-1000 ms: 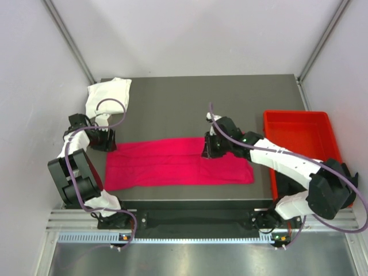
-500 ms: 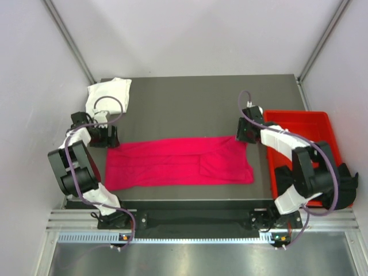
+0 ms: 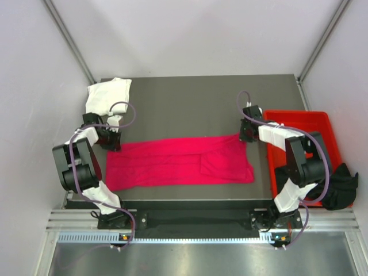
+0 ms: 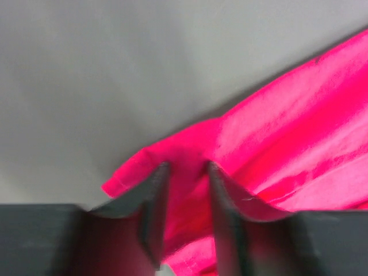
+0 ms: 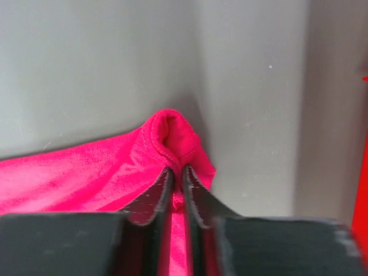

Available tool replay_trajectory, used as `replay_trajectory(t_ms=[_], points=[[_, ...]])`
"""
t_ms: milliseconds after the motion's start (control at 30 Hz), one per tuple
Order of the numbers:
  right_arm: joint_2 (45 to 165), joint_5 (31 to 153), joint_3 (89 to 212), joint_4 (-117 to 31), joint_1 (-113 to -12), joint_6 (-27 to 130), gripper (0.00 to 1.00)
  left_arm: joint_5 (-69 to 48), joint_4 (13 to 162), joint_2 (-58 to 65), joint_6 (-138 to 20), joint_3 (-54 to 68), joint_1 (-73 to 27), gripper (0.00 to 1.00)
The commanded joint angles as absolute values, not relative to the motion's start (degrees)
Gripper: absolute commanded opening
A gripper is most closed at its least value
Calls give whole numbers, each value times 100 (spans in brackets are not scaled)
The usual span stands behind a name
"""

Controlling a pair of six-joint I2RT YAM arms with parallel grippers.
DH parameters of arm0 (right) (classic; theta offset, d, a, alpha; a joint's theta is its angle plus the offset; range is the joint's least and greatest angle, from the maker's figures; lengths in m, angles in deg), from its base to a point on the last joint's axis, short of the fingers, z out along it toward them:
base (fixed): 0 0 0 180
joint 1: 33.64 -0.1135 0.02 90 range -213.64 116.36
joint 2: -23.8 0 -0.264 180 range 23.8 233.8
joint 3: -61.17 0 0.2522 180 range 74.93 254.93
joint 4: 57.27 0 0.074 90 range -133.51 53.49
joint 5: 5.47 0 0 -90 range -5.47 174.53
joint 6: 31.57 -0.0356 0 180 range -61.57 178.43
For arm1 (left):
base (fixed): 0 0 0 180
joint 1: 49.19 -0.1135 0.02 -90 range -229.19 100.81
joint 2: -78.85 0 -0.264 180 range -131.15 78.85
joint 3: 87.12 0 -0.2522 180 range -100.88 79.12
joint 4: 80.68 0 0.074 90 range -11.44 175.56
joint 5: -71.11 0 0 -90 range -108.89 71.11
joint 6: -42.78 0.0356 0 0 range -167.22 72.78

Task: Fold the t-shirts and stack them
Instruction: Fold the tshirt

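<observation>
A second ago my right claw [image 3: 244, 133] was working over the middle of the magenta-pink t-shirt [image 3: 178, 161]. Since then it has swung out to the shirt's far right corner, close to the red plastic bin [image 3: 299, 118], and it is still moving there. My left claw [image 3: 112, 141] has been edging in from just off the far left corner and is now sitting right on that corner.

In the right wrist view, my right claw [image 5: 177, 171] is pinching almost completely shut on the t-shirt [image 5: 86, 178], and the hem is puckering up into a small loop just beyond the fingertips. In the left wrist view, my left claw [image 4: 185, 169] is standing about a quarter open, straddling the corner of the t-shirt [image 4: 287, 144] with pink cloth filling the gap. I cannot tell whether those fingers are actually gripping it.

The shirt is lying as a long flat band across the near half of the dark table [image 3: 184, 103]. The white t-shirt [image 3: 108, 95] is resting at the far left corner of the table, and the black t-shirt [image 3: 342, 181] is bunching at the near right side of the bin.
</observation>
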State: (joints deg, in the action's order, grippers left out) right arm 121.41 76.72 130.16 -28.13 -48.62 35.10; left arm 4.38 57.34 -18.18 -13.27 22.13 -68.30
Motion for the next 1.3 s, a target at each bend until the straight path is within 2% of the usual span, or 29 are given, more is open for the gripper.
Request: replay_trajectory(t_ms=[0,33,67,233,400,467,500,567,600,633,733,867,1000,1133,1267], points=[[12461,7794,13127,-3208,-4735,3611,4,317,5392,-1660,-1048,2445,-6940,31],[12540,7820,13258,-3234,-4726,3680,3,378,5418,-1633,-1127,2428,-6949,11],[12593,7855,13329,-3261,-4735,3716,1,457,5436,-1572,-1171,2427,-6958,0],[13337,8418,14284,-3428,-4735,3795,0,756,5559,-1282,-1417,2611,-6958,0],[14113,8787,15437,-3384,-4735,3743,0,423,5797,-914,-1576,2937,-6976,0],[14394,8883,15999,-3227,-4735,3839,9,475,5544,-703,-1515,3016,-6976,0],[14473,8936,16184,-3122,-4735,3883,20,493,5472,-623,-1488,3077,-6976,2],[14562,8762,16633,-2639,-4744,3945,32,467,5323,-378,-1392,3130,-6976,13],[14440,8508,16678,-2533,-4744,3971,41,440,5165,-324,-1374,3139,-6976,24],[14317,8471,16617,-2436,-4726,4041,44,379,5112,-271,-1365,3131,-6984,39],[13660,8190,16337,-2243,-4735,4199,52,194,4945,-122,-1374,3078,-6976,45],[12630,7891,15538,-2022,-4744,4130,57,431,4900,10,-1312,3016,-6976,50],[11585,7671,14360,-1969,-4744,3919,58,739,4961,-156,-1216,3025,-6958,56],[11240,7654,13297,-2013,-4726,3656,58,608,5172,-507,-1137,3043,-6932,61],[11318,7793,12952,-2233,-4735,3611,59,528,5287,-780,-1110,3051,-6923,66]])
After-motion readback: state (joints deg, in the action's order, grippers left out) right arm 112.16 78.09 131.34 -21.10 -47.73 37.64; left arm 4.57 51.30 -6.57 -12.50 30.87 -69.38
